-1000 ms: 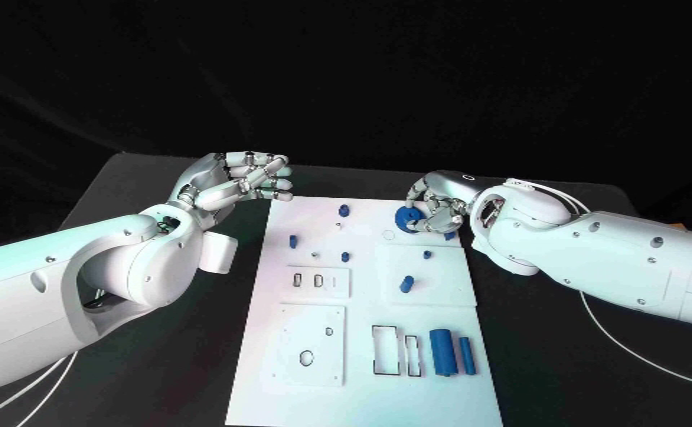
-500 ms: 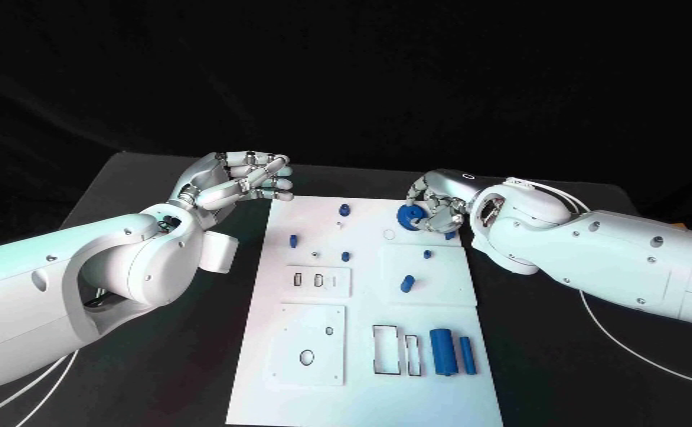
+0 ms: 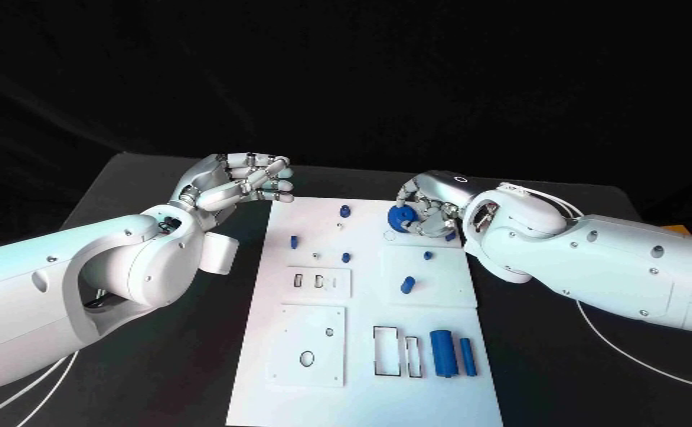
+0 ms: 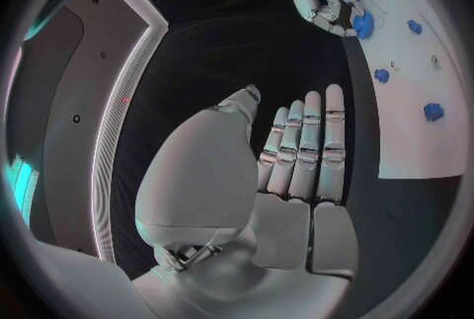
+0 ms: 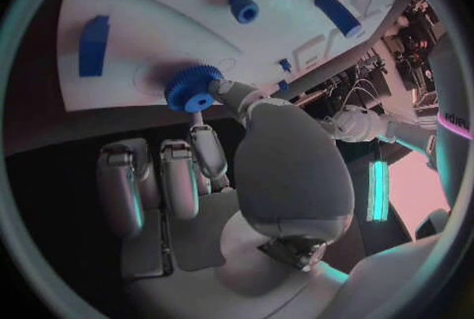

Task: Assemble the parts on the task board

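While right hand (image 3: pixel 427 209) pinches blue gear (image 5: pixel 189 89) at task board (image 3: pixel 325 367) far edge, left hand (image 3: pixel 238 180) nearly straight w/ nothing, off board's left side.

We saw the head view lit from above/front: task board (image 3: pixel 368 317) bright, near blown-out white w/ faint cyan-pink tint, while worktop (image 3: pixel 144 187) and backdrop stayed almost pure black. Arm shells caught soft glare; left arm picked up a cyan tint on its near side. Shadows were short and soft. Focus was decent mid-frame. Wrist views were heavy fisheye: board edges bowed, dark vignette round each circle, rim smeared. Left hand (image 4: pixel 296 169) looked grey and dim, low contrast. Right hand (image 5: pixel 247 169) was close and slightly soft; cyan/pink glow at the rim.
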